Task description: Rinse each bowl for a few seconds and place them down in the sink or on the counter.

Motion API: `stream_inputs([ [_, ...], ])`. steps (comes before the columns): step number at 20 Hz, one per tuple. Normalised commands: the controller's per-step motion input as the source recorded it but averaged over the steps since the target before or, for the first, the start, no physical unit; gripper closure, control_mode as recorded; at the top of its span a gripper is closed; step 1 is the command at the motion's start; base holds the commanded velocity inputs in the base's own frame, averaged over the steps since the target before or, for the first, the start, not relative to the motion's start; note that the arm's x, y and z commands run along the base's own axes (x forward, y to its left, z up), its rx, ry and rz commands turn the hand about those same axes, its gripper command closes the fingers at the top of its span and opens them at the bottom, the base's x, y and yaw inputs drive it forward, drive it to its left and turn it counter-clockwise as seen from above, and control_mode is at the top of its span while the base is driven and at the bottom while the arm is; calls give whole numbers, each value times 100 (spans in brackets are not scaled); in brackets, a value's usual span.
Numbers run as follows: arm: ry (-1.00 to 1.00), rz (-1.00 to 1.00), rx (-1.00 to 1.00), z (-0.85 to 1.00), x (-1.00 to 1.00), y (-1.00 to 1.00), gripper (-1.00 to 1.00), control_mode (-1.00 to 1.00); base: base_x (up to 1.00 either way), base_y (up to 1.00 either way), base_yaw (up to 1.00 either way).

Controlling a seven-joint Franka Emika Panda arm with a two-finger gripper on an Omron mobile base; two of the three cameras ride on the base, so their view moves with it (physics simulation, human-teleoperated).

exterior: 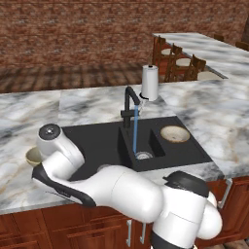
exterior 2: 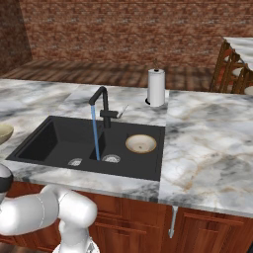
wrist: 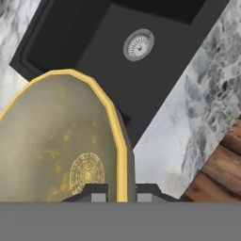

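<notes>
The olive-tan bowl (wrist: 61, 141) is pinched by its rim in the closed gripper (wrist: 117, 192), held over the bench (exterior: 214, 112) at the left end of the sink (exterior: 97, 133), near the left basin and its steel drain (wrist: 139, 45). The cream-rimmed bowl (exterior: 175, 133) lies in the sink's right part. From the black faucet (exterior: 130, 104) a thin blue stream of water (exterior: 135, 131) falls into the small middle basin. A white paper-towel roll (exterior: 150, 82) stands on the bench behind the faucet.
</notes>
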Motion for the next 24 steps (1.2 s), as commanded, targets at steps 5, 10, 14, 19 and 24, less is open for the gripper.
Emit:
stream_inputs([
  [5, 1, 0, 0, -8, -1, 23, 100, -100, 0, 0, 0],
  [10, 0, 0, 0, -9, -2, 21, 100, -100, 0, 0, 0],
  [14, 0, 0, 0, -19, -4, 5, 100, -100, 0, 0, 0],
  [19, -1, 2, 0, -37, -3, 0, 100, -100, 0, 0, 0],
  [24, 0, 1, 0, -36, 0, 0, 100, -100, 0, 0, 0],
])
